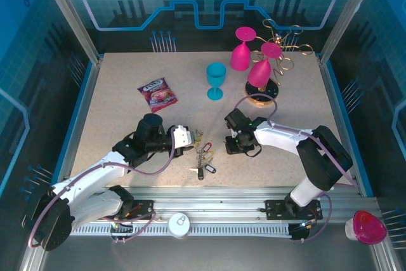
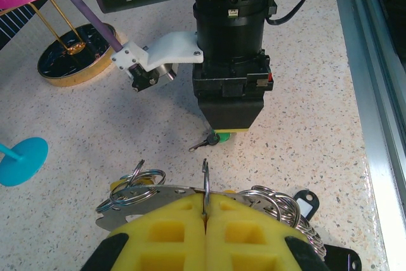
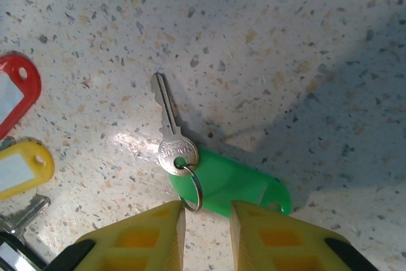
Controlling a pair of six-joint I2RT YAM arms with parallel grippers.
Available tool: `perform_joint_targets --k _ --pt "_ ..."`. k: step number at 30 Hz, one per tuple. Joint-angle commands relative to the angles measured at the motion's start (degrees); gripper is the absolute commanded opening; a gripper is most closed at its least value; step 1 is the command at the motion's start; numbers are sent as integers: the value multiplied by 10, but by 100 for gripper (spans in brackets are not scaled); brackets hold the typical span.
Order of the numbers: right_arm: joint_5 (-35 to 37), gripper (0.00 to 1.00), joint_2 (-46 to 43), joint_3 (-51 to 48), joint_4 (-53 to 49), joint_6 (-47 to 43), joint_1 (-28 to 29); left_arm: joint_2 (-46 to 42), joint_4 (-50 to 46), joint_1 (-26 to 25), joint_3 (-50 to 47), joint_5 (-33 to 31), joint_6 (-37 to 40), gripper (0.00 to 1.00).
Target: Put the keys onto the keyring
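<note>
At 6 o'clock of the table [image 1: 127, 125]: left gripper [image 2: 205, 211] clenched on keyring [image 2: 206, 176] wire; right gripper [image 3: 208, 211] released, jaws straddling green-tagged key [image 3: 174, 150] at its 12 o'clock. Risk: flat key skids aside on closing.

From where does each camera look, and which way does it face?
Top external: above and behind, looking down on the table; left arm and right arm show.
Left wrist: low, facing the right gripper; own jaws shut on the keyring.
Right wrist: straight down on the green key; own jaws open.
Both wrist views share the green key.
</note>
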Motion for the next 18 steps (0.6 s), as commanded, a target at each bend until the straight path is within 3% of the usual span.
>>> perform_joint_targets --k 1,18 --pt "-11 25 9 15 16 12 -3 -5 28 -4 -8 10 15 0" --pt "-32 12 38 28 26 7 -6 0 31 -4 -9 11 16 0"
